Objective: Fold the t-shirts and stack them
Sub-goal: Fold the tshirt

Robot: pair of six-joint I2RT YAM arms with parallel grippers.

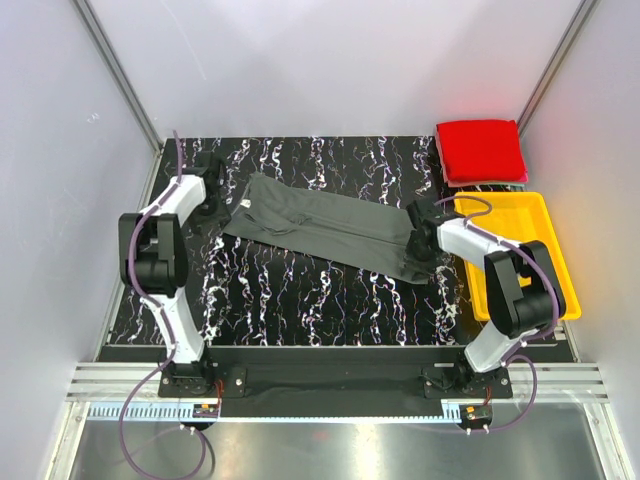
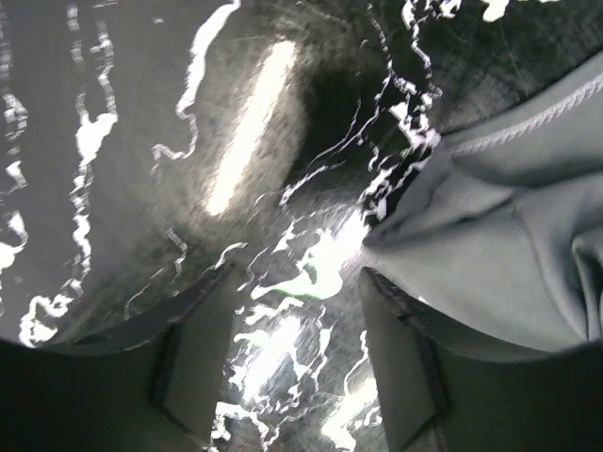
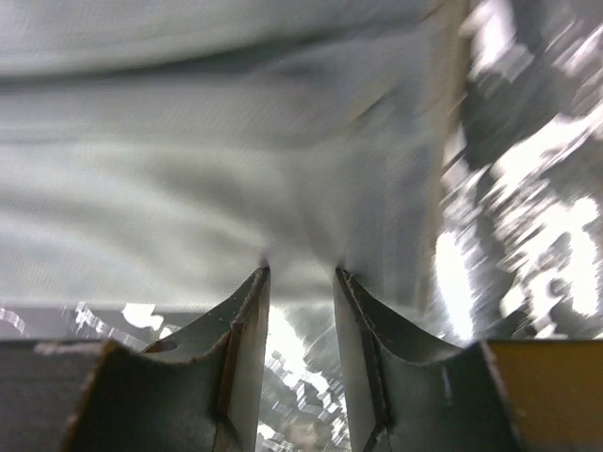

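A grey t-shirt [image 1: 330,228], folded into a long strip, lies slantwise across the black marbled table [image 1: 300,290]. My left gripper [image 1: 218,205] is at its left end. In the left wrist view the gripper [image 2: 297,282] is open over bare table, and the shirt's hemmed edge [image 2: 499,217] lies against the right finger [image 2: 400,358]. My right gripper [image 1: 418,226] is at the shirt's right end. In the right wrist view the gripper [image 3: 300,273] stands narrowly open, its tips touching the grey cloth [image 3: 236,160], with table showing through the gap. A folded red t-shirt [image 1: 481,148] lies at the back right.
A yellow tray [image 1: 520,250] stands at the table's right edge, right beside my right arm. The red shirt rests on other folded cloth just behind the tray. Grey walls close in the left, back and right sides.
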